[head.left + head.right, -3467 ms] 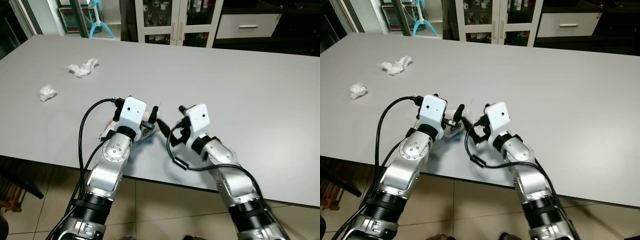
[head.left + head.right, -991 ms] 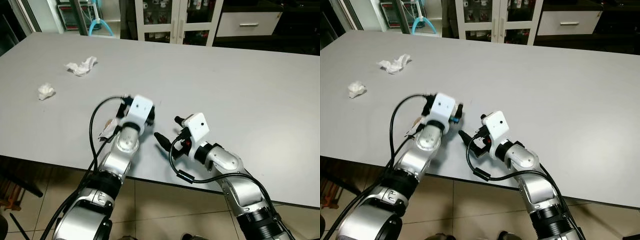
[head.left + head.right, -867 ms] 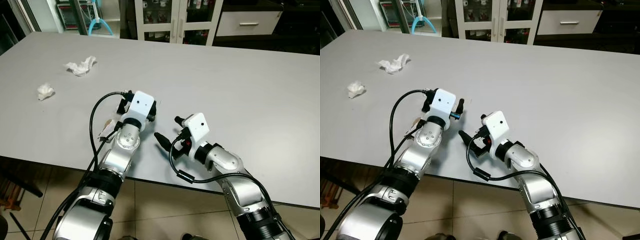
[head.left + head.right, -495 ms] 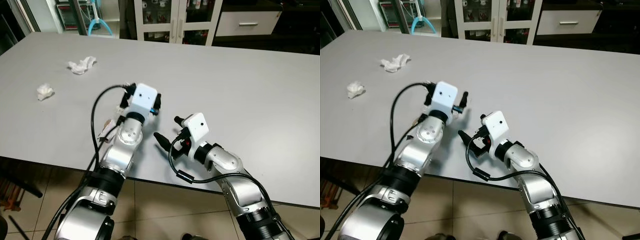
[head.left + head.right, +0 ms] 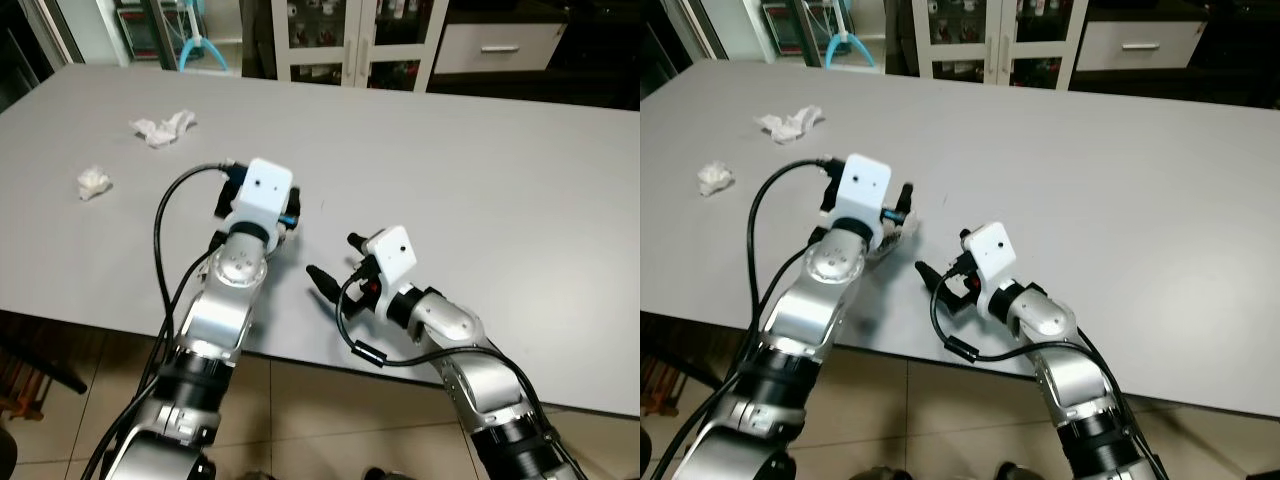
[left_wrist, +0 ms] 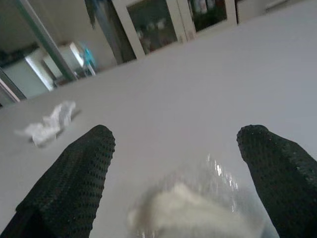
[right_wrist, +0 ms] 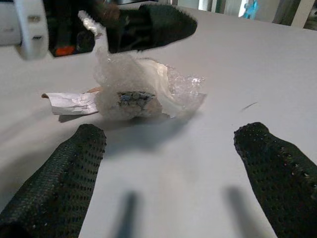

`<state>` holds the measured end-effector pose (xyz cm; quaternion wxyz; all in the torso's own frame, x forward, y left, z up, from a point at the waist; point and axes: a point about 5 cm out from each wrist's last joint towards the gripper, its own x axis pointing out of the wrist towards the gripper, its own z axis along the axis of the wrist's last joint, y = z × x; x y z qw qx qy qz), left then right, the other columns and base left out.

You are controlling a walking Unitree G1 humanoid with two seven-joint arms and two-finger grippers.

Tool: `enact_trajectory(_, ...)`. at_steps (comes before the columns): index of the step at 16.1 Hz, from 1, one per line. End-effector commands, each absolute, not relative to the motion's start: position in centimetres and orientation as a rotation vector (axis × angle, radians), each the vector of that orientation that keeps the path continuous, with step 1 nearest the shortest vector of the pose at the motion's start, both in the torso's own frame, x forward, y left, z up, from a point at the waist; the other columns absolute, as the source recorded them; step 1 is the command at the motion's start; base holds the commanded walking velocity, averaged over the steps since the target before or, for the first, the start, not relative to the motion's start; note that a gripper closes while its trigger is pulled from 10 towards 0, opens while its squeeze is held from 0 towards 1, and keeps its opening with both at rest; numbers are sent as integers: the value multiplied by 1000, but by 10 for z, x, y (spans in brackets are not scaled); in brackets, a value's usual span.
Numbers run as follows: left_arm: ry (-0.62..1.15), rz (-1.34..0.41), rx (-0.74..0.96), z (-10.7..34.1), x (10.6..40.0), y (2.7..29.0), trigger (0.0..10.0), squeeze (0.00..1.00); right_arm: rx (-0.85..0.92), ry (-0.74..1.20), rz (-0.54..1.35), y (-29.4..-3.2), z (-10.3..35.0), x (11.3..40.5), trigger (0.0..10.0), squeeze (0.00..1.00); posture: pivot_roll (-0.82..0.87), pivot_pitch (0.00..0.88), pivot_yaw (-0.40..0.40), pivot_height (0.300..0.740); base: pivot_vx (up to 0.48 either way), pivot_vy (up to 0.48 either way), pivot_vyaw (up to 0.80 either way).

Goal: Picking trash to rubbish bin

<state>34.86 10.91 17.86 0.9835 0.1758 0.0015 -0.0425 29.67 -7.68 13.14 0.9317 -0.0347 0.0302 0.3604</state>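
No readable text, labels, brand names, numbers or signs appear in any of the views. The items behind the glass doors of the white cabinet point(image 5: 355, 45) at the top centre of the head views are too small and blurred to read. The crumpled clear plastic wrapper point(image 7: 143, 91) in the upper middle of the right wrist view has a dark patch that might be printing, but nothing on it can be made out. The white box-shaped camera housings point(image 5: 859, 185) on the wrists carry no legible marking.
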Motion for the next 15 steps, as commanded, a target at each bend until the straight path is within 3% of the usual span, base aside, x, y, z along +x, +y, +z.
enact_trajectory(1,36,-87,362,176,346,111,10000,0,-84,55,758,-73,133,298,10000,0,-33,68,41,740,0,0,0)
enact_trajectory(9,190,-50,435,150,343,121,10000,0,-88,57,754,-74,132,297,10000,0,-35,85,41,740,0,0,0)
enact_trajectory(15,252,-87,390,131,339,115,10000,0,-84,61,756,-73,131,296,10000,0,-37,91,41,740,0,0,0)
